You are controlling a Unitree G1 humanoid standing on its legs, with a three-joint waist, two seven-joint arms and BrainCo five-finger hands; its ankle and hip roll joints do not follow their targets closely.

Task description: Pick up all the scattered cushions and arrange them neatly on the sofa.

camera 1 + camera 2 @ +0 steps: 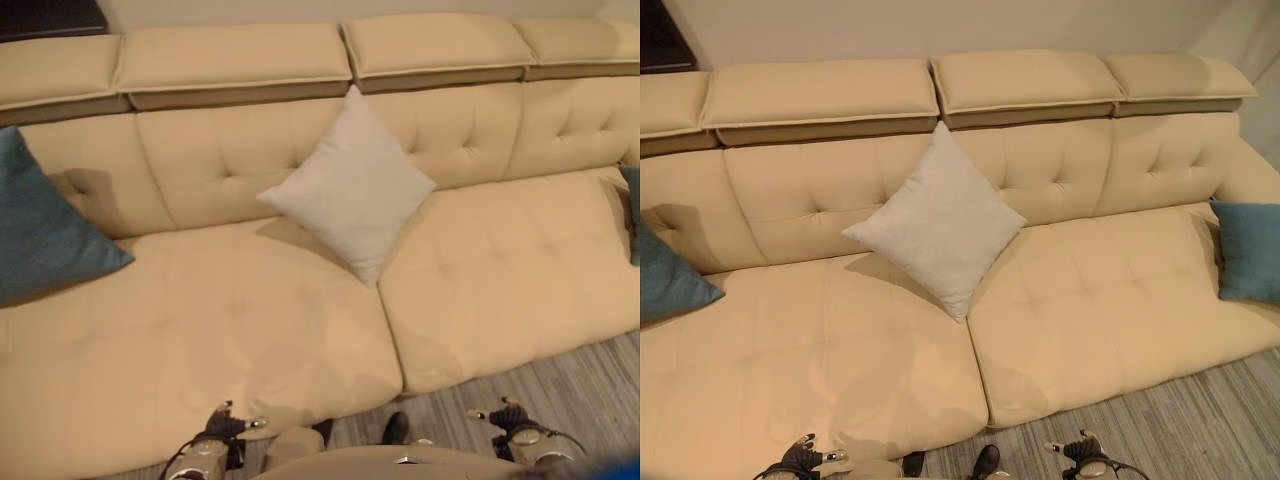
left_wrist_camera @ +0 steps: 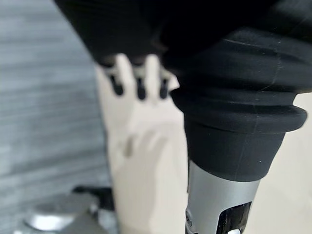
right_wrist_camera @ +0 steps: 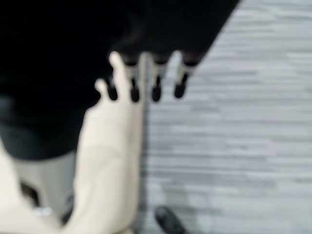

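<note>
A white cushion [image 1: 350, 185] stands on one corner in the middle of the beige sofa [image 1: 200, 320], leaning on the backrest. One blue cushion [image 1: 45, 230] rests against the sofa's left end and a second blue cushion [image 1: 1248, 250] lies at its right end. My left hand [image 1: 228, 425] hangs low in front of the sofa's front edge, holding nothing. My right hand [image 1: 508, 414] hangs over the floor to the right, also holding nothing. In the wrist views the left fingers [image 2: 140, 80] and the right fingers [image 3: 156, 85] point straight down, relaxed.
Grey striped flooring [image 1: 560, 380] runs along the sofa's front at the lower right. The sofa seat to either side of the white cushion is bare. A dark object [image 1: 50, 15] sits behind the sofa at the far left.
</note>
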